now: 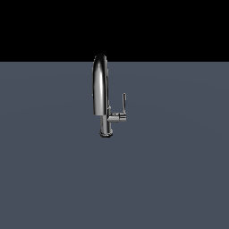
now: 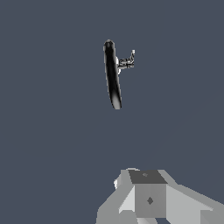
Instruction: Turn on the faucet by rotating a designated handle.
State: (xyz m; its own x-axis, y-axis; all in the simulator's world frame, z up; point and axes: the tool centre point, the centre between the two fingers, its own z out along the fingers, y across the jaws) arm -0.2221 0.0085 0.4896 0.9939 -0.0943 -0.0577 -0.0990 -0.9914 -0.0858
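Observation:
The faucet is a tall chrome tap with an arched spout, standing upright on a flat grey-blue surface. Its handle is a thin chrome lever standing upright on a short stub on the side toward the exterior view's right. The arm does not appear in the exterior view. The wrist view looks down on the faucet, and the handle shows small beside it. Grey parts of my gripper fill the frame's edge, well apart from the faucet. Its fingers are not distinct, so its state is unclear.
The grey-blue surface stretches all around the faucet. A black background lies beyond its far edge in the exterior view.

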